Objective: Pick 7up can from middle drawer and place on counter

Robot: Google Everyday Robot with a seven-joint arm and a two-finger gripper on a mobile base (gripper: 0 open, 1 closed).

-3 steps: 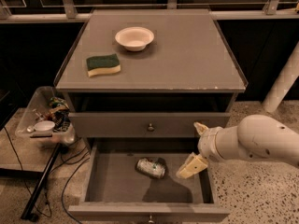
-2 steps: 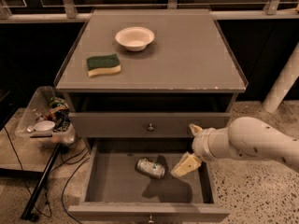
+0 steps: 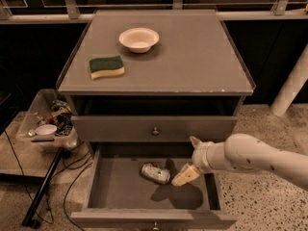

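The gripper, fingers spread wide, hangs over the right part of the open middle drawer, just beside the 7up can. Risk: the lower finger may push the can (it lies on its side) so it rolls away, or the fingers close off-centre. Can's long axis runs approx. left-right, its right end toward the gripper.

Dim overhead light, jaws shadowing middle drawer floor

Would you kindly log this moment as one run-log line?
phase: pre-grasp | gripper: open, over drawer, beside can | can: lying on drawer floor, not held
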